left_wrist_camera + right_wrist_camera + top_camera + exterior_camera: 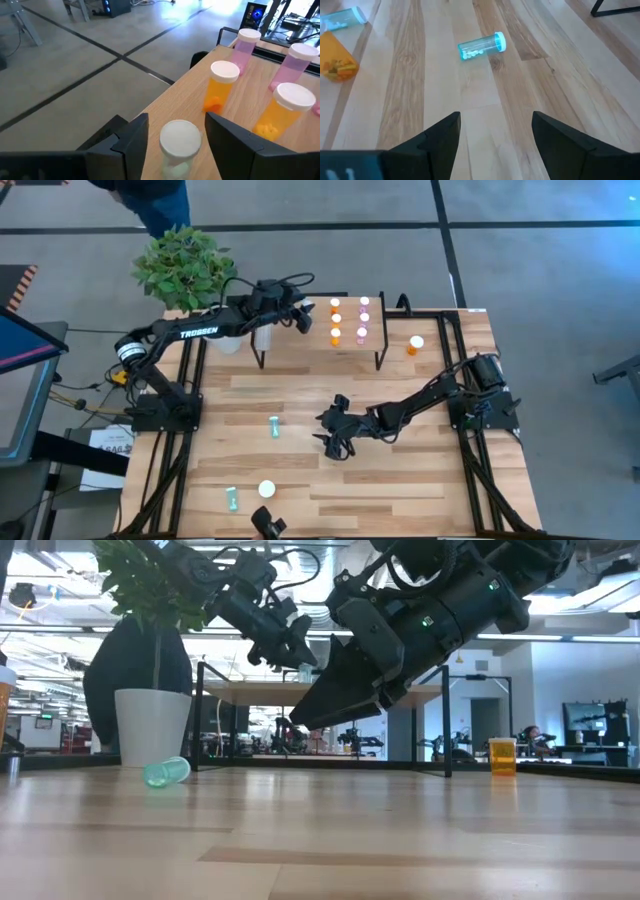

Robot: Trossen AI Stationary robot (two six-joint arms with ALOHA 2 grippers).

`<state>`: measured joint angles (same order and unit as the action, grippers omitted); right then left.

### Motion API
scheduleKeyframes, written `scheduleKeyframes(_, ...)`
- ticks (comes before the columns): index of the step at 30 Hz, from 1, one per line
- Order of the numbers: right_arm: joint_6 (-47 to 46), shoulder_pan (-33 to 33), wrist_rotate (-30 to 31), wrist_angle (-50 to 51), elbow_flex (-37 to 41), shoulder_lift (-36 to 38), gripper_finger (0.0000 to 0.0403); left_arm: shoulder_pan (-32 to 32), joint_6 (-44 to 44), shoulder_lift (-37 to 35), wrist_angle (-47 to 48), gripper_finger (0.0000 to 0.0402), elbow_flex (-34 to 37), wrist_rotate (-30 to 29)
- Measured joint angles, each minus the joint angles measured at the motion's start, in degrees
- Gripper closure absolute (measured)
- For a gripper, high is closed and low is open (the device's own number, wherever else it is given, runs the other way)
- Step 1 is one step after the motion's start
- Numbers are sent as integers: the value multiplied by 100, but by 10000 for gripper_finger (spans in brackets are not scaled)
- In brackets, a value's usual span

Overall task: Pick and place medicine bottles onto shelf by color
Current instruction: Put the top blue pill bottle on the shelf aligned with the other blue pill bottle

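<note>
The shelf (350,345) stands at the table's far edge and carries three orange bottles (335,321) and three pink bottles (363,318) in two rows, all upright. My left gripper (303,316) is at the shelf's left end, open around a pale teal bottle (179,145) with a white cap. My right gripper (334,443) hovers open above the middle of the table. A teal bottle (481,46) lies on its side ahead of it. Near the table's front edge are another teal bottle (231,499) and a wide orange one (335,61). My left gripper is open around the teal bottle without gripping it, one finger (131,137) on each side. The fingers reach in from the shelf's left end, slanting down. The bottle is upright and stands on the shelf.
A potted plant in a white pot (152,725) stands at the table's far left corner, beside the left arm. A wide orange bottle (415,345) stands on the table right of the shelf. Black frame rails (470,380) run along the table's sides.
</note>
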<state>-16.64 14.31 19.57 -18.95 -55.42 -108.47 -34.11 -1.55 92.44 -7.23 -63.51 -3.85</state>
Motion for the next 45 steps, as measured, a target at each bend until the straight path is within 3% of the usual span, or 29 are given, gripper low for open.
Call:
scheduleKeyframes(7,2,0,0,-1,0,0,133,102,136,-521,547,175,-1,-378)
scheduleKeyframes(13,2,0,0,-9,0,0,133,501,189,-1395,1500,158,-3,-260)
scheduleKeyframes(16,3,0,0,-19,0,0,133,1046,125,-1830,2176,158,-9,-323)
scheduleKeyframes(22,4,0,0,-69,2,0,133,2843,-401,-2377,3285,158,330,-1721)
scheduleKeyframes(26,4,0,0,-86,2,0,133,3916,-1306,-2707,3325,158,1136,-2178)
scheduleKeyframes(34,4,0,0,-154,0,0,133,5350,-3871,-3225,3239,158,2670,-2167)
scheduleKeyframes(39,-56,0,-1,-421,1,-2,133,5740,-5243,-3096,3155,158,3156,-2241)
scheduleKeyframes(45,-343,-18,-2,-593,2,-2,133,5842,-5692,-2776,3209,158,3543,-2233)
